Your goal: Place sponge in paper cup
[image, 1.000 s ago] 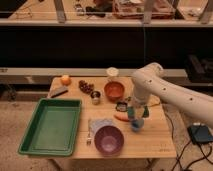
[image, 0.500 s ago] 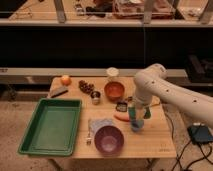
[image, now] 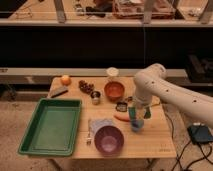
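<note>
Background: dark shelving and a metal rail behind a wooden table (image: pixel 160 142), gravel-like floor around it.
Camera view, left side: green tray (image: pixel 30 146) at the table's left front; orange fruit (image: pixel 65 79) and grey object (image: pixel 58 91) behind it.
Centre: purple bowl (image: pixel 109 139) at the front edge, pale cloth (image: pixel 101 123) just behind it, metal cup (image: pixel 95 96) beside the orange bowl (image: pixel 114 90).
Paper cup (image: pixel 112 73): upright at the back edge, behind the orange bowl, well apart from the gripper.
Gripper (image: pixel 135 116): pointing down over the table's right half, clamped narrow.
Sponge (image: pixel 131 113): pale yellowish block pinched in the gripper (partly hidden), above the light-blue cup (image: pixel 136 126).
Carrot (image: pixel 121 118): lying just left of the gripper.
</note>
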`<state>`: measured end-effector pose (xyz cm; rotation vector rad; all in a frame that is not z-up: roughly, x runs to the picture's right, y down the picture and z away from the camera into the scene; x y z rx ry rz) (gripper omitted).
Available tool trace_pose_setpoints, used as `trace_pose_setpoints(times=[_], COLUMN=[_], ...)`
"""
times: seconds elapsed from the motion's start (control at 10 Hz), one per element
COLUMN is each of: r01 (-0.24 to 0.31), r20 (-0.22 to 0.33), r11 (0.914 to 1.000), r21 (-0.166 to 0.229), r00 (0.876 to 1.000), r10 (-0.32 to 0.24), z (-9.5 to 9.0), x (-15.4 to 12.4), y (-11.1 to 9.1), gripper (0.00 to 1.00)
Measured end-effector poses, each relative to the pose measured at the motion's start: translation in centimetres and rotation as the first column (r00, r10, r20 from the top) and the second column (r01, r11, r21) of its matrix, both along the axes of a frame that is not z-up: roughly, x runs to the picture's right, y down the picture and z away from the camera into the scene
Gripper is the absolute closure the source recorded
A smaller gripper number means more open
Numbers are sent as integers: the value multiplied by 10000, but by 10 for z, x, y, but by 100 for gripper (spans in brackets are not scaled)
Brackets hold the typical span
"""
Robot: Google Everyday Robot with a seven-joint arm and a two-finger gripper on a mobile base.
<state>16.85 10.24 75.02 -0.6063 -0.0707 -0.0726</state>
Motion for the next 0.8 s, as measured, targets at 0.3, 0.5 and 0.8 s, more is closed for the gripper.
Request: trace_pose_setpoints(times=[0.3,0.5,0.8], r01=[-3,-25,-416], r20=[0,5,335], r11=[10000,10000,9990], r21=[-4,-6,147], r00=[10000,10000,9986], r10=[3,25,411], z=[0,1,17], x=[0,0,-12], y=[0,0,-15], gripper=[86,86,86])
